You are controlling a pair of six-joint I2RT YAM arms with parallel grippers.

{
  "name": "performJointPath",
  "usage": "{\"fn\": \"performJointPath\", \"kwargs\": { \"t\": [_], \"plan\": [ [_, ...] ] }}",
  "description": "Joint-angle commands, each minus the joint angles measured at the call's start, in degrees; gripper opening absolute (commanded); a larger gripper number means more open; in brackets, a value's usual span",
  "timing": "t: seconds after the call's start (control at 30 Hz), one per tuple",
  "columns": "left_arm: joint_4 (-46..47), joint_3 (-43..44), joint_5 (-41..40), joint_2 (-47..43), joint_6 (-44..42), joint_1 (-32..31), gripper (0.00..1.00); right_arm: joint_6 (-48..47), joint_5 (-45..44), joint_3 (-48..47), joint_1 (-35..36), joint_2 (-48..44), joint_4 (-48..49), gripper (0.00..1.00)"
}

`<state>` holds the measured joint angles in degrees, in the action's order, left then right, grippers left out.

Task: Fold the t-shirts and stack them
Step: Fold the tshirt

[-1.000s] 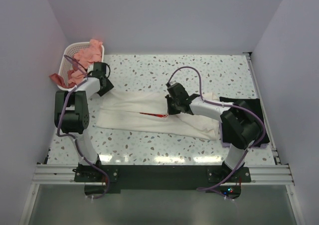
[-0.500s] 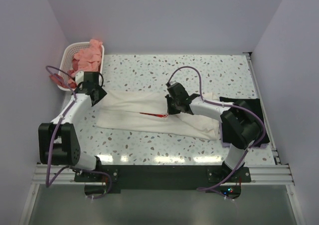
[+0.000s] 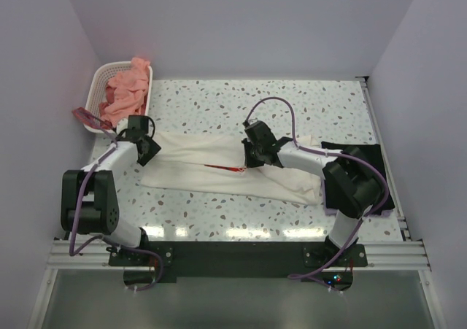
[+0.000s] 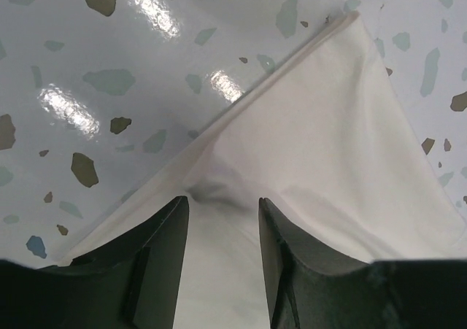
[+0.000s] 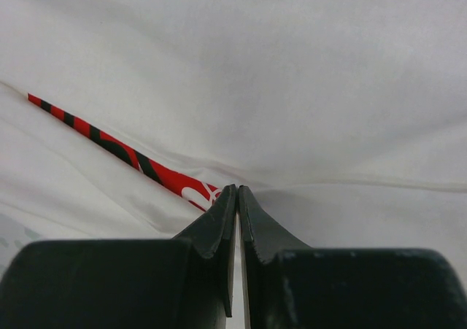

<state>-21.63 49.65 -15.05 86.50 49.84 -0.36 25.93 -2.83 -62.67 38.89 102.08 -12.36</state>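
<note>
Cloth of the cream-white red-printed t-shirt (image 3: 197, 154), flat on the speckled bench (image 3: 219, 103), looks light and limp, best pinched at its edge where the left tool (image 4: 222, 200) gapes, while the right tool (image 5: 237, 189) sits closed mid-shirt.

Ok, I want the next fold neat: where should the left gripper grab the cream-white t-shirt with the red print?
Probably the doubled left-end edge of the cream-white cloth t-shirt, coming down from above with the left gripper spanning it. The shirt lies flat, so only that layered border offers something to pinch, and the gripper is open right there.
</note>
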Motion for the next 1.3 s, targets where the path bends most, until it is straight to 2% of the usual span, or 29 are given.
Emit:
{"fn": "performJointPath", "kwargs": {
  "t": [0.0, 0.13, 0.2, 0.23, 0.33, 0.43, 0.67, 0.9, 1.13, 1.27],
  "plan": [
    [3.96, 2.03, 1.42, 2.09, 1.39, 0.36, 0.47, 0.79, 0.99, -1.92, 0.30, -1.62, 1.37, 0.07],
    [4.32, 3.17, 1.43, 3.76, 1.22, 0.36, 0.38, 0.79, 1.25, -2.10, 0.30, -1.71, 1.29, 0.07],
    [4.49, 3.96, 1.51, 4.29, 0.70, 0.36, 0.26, 0.79, 1.25, -2.01, 0.30, -1.71, 1.37, 0.07],
    [4.66, 4.14, 1.51, 4.47, 0.43, 0.36, 0.17, 0.79, 1.25, -2.01, 0.22, -1.71, 1.46, 0.06],
    [4.58, 5.19, 0.73, 3.77, -0.71, 0.36, 0.06, 0.79, 1.07, -1.84, 0.22, -2.15, 1.29, 0.06],
    [4.66, 6.69, 0.11, 2.89, -2.03, 0.36, 0.00, 0.87, 0.63, -1.57, 0.22, -2.50, 1.29, 0.06],
    [5.45, 10.73, 0.55, 2.36, -4.22, 0.36, 0.00, 1.31, 0.90, -1.57, 0.22, -2.68, 1.64, 0.06],
    [9.42, 8.19, 1.69, -0.98, -6.08, 2.21, 0.00, 1.49, 1.16, -1.22, 0.30, -2.94, 1.90, 0.06],
    [9.76, -2.17, 0.98, -2.74, -1.60, 2.91, 0.00, 1.49, 1.60, -0.61, 0.30, -2.68, 2.16, 0.06],
    [9.76, -4.56, 1.51, -1.95, 0.25, 2.91, 0.00, 1.31, 2.56, -0.08, 0.30, -2.77, 2.43, 0.06]
  ]
}}
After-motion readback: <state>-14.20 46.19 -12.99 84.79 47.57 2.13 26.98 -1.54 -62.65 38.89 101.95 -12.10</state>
